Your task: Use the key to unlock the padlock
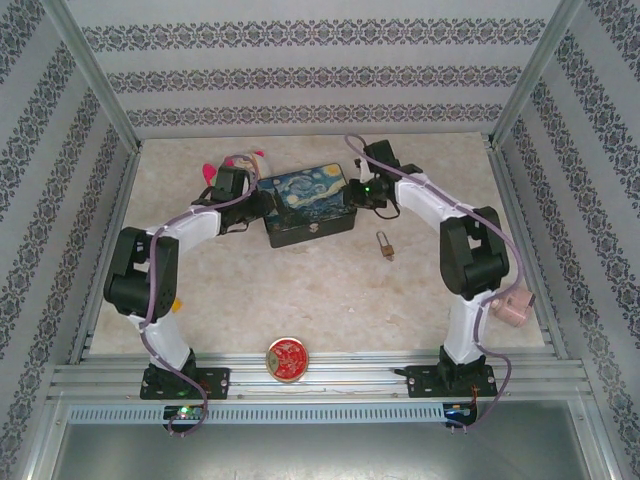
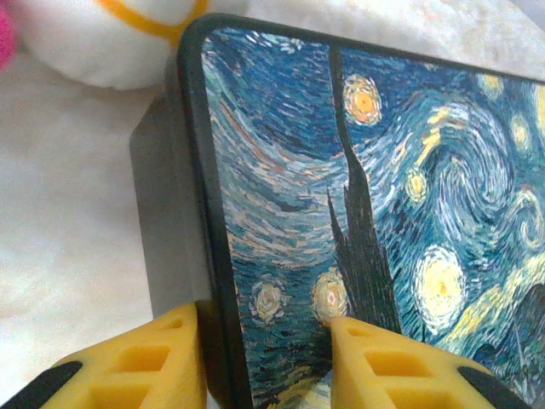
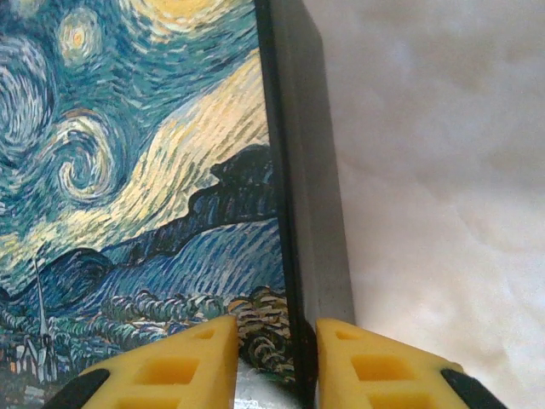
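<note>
The tiny brass padlock (image 1: pixel 384 245) lies on the table, right of a rectangular tin painted with a swirling night sky (image 1: pixel 305 195), and neither gripper is near it. The key is hidden. My left gripper (image 1: pixel 258 205) is at the tin's left end. In the left wrist view it (image 2: pixel 264 319) is open, with its yellow fingers astride the lid's dark rim (image 2: pixel 217 256). My right gripper (image 1: pixel 352 192) is at the tin's right end. In the right wrist view it (image 3: pixel 274 325) is also open, one finger over the painted lid (image 3: pixel 128 170) and the other beside the tin's wall.
A round red tin (image 1: pixel 286 358) sits at the near edge between the arm bases. A white and pink plush toy (image 1: pixel 240 160) lies behind the left gripper. A pink object (image 1: pixel 512 305) rests by the right rail. Patterned walls enclose the table.
</note>
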{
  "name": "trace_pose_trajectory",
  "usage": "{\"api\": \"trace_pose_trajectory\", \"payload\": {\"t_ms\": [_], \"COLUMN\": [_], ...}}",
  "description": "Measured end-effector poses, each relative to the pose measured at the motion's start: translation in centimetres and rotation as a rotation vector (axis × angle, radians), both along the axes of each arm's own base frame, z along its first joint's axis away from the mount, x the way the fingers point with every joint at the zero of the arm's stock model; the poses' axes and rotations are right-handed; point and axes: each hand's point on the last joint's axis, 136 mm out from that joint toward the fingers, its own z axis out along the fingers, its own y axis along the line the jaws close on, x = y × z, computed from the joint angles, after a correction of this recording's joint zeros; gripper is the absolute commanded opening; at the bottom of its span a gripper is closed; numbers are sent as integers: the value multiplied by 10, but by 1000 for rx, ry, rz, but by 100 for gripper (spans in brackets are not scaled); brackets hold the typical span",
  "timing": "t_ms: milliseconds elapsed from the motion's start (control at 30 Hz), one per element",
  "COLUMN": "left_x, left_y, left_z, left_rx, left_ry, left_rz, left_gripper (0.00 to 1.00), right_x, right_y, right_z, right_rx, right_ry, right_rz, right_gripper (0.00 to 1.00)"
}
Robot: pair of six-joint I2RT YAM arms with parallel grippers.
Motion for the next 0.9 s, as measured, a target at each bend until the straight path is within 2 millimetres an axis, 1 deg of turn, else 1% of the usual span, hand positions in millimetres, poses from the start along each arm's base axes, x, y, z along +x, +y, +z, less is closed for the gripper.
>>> {"api": "trace_pose_trajectory", "payload": {"t_ms": [167, 333, 400, 467, 533, 667, 733, 800, 867, 900], "left_x": [7, 7, 6, 5, 5, 0, -3, -4, -5, -6], "left_y": [-12, -24, -27, -28, -30, -33, -32, -28, -21, -17], "left_z": [1, 1, 1, 1, 1, 0, 5, 17, 35, 48], "left_rx": [-29, -37, -37, -37, -31, -20, -8, 8, 17, 25], "left_ry": [-9, -17, -17, -16, -19, -11, -13, -36, -74, -104], "left_rz": [-39, -68, -74, -77, -84, -99, -101, -95, -82, -72], "left_gripper": [36, 37, 38, 42, 54, 66, 77, 86, 97, 99], "right_x": [-20, -35, -39, -41, -42, -46, -48, -51, -55, -58], "right_y": [-12, -22, -24, -25, -25, -24, -23, -26, -31, -35], "right_z": [-1, -1, -1, -1, 0, 4, 13, 24, 40, 49], "right_rx": [-15, -19, -17, -15, -13, -8, 0, -1, -3, -7], "right_ry": [19, 28, 32, 34, 32, 27, 8, -17, -56, -79], "right_rz": [-48, -92, -105, -115, -115, -113, -113, -119, -129, -136], "right_gripper": [28, 29, 31, 35, 38, 43, 44, 45, 48, 49]}}
